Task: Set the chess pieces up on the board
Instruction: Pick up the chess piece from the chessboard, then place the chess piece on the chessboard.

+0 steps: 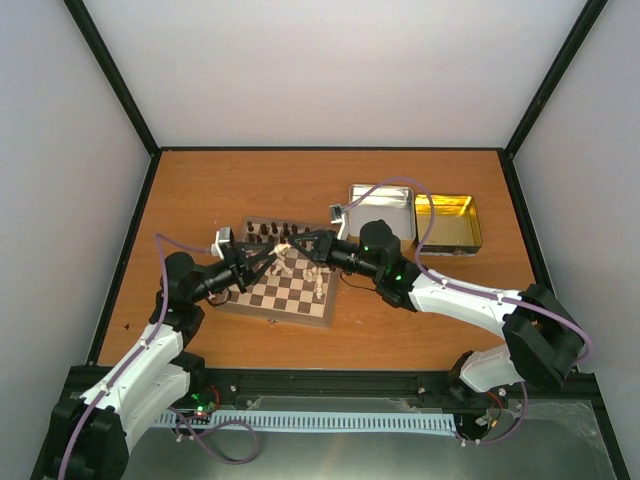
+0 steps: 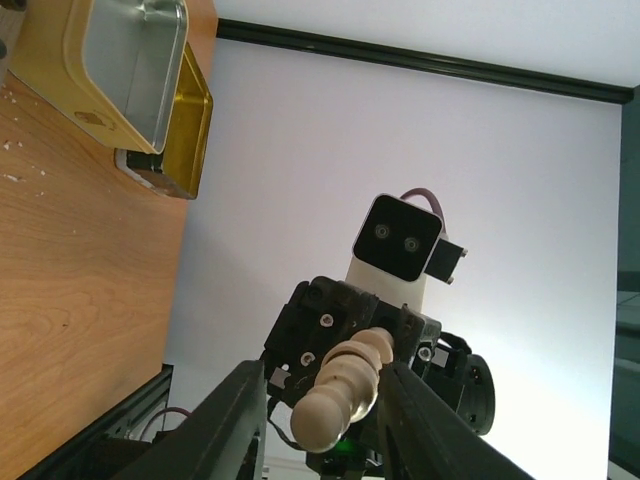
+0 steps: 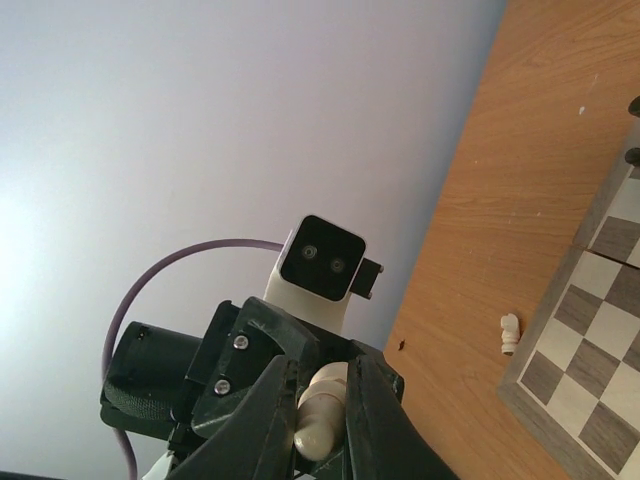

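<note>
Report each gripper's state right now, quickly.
Left gripper: jaws open around the pale chess piece, gap on one side.
Right gripper: jaws shut on that same piece.

Board (image 1: 292,294) on table (image 1: 420,340), chess pieces (image 1: 271,230) on it, tins (image 1: 386,204) right, behind

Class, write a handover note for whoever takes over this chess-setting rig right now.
Right end effector: shut on a held piece, pale, over the board.
Left end effector: open around the same piece, with a gap on one side.
Done: dark pieces line the far row; a few pale pieces are on squares.
Left: place the held piece, then fetch the stray piece lying on the table beside the board.
</note>
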